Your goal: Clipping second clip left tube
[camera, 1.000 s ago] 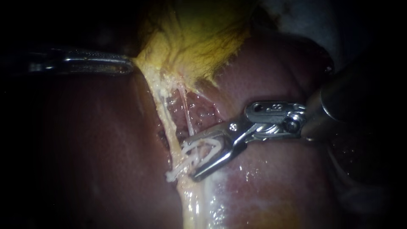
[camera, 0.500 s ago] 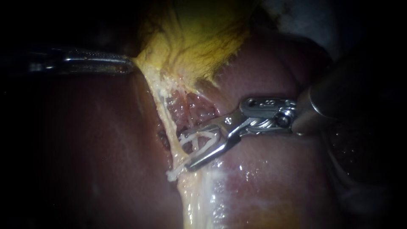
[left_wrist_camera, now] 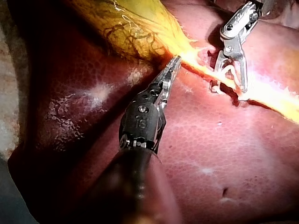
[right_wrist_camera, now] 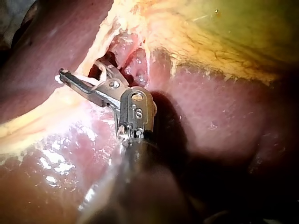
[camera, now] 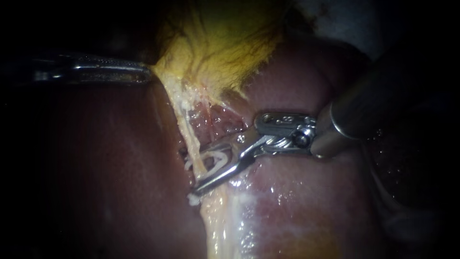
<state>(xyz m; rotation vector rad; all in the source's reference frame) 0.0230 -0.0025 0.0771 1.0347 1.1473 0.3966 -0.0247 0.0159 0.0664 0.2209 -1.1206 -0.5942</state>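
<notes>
Right instrument (camera: 197,171): pincer wide, carrying a white clip (camera: 216,159), astride the pale left tube (camera: 194,148). Left instrument (camera: 146,73): pincer narrow, clamping the yellow gallbladder (camera: 220,43) edge.

a: the liver (camera: 297,211) is wet and glossy, smooth, with a fine mottled grain in the wrist views.
b: and the gallbladder (camera: 225,43)?
a: yellow-green skin, duller, faintly veined, fraying into ragged pale fibres at its lower end.
b: the instruments?
a: both bare metal. the left instrument (camera: 143,75) is polished steel, smeared in places. the right instrument (camera: 201,173) is bright and shiny at the jaws, its shaft darker and satin-smooth.
b: the clip (camera: 216,159)?
a: white, plastic by the look, smooth and matt. the tube (camera: 190,136) is pale, stringy and moist.
</notes>
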